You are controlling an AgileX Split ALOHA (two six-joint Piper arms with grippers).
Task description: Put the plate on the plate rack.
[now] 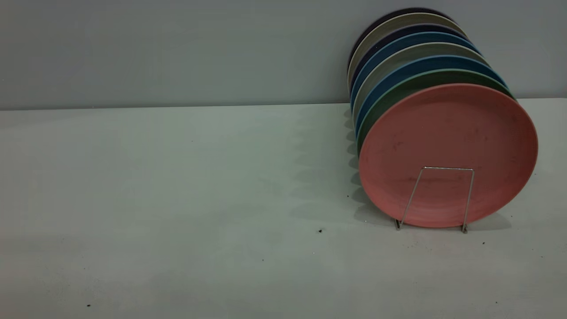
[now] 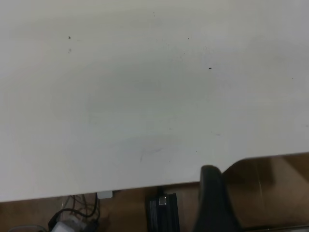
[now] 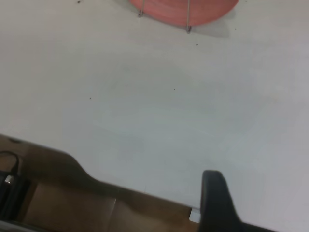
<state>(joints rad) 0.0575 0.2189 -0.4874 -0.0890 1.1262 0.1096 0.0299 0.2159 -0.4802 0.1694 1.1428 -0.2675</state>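
Note:
The salmon-pink plate [image 1: 447, 155] stands upright on edge at the front of a row of plates, at the right of the table. It leans behind the front loop of the silver wire plate rack [image 1: 467, 199]. The plate's lower edge [image 3: 183, 7] and the rack's wire feet [image 3: 188, 21] also show far off in the right wrist view. Neither arm shows in the exterior view. My left gripper [image 2: 212, 203] hangs over the table's near edge, far from the rack. My right gripper [image 3: 215, 203] is also at the near edge, well short of the plate. Neither holds anything that I can see.
Behind the pink plate stand a teal-green plate [image 1: 394, 99], blue plates [image 1: 385, 82] and several more, close to the grey back wall. The white table [image 1: 177, 199] carries small dark specks. Cables and a black box [image 2: 161, 212] lie below its edge.

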